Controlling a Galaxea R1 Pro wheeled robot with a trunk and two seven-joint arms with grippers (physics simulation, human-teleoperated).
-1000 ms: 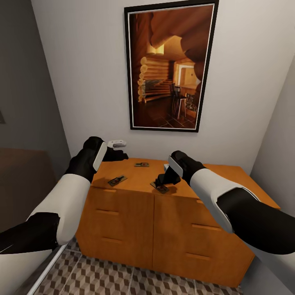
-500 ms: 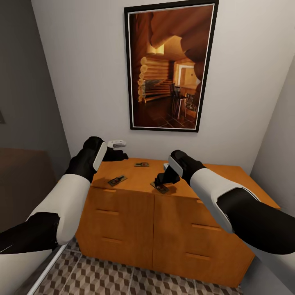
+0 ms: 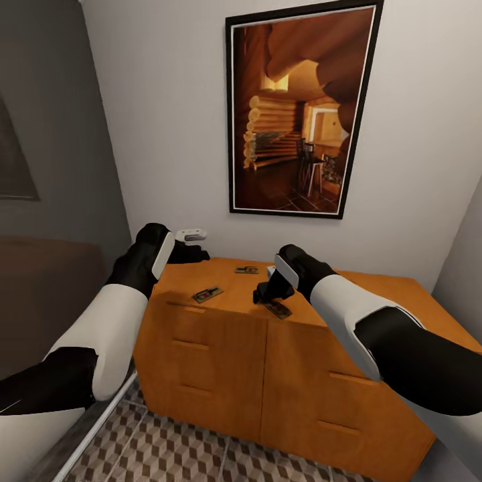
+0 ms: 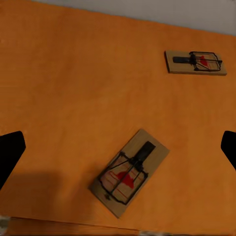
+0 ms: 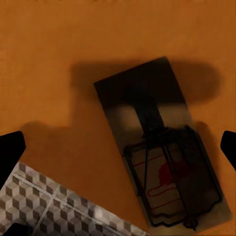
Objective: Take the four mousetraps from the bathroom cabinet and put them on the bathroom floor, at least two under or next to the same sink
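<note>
Three mousetraps lie flat on the orange-brown cabinet: one near its front edge, one further back, one under my right gripper. My left gripper hovers open over the top's left end; its wrist view shows the near mousetrap between the fingertips and the far mousetrap. My right gripper hangs open just above the front edge, with a mousetrap lying under it between the spread fingers. The cube-patterned bathroom floor lies below. The bathroom sink is out of view.
A large framed picture hangs on the white wall behind the cabinet. A dark brown low surface lies at the left, with a white rail along the floor. A grey wall closes in on the right.
The whole view has swung left, so cabinet and picture sit further right in the picture. The right-hand mousetrap now lies under my right gripper. Both grippers stay open.
</note>
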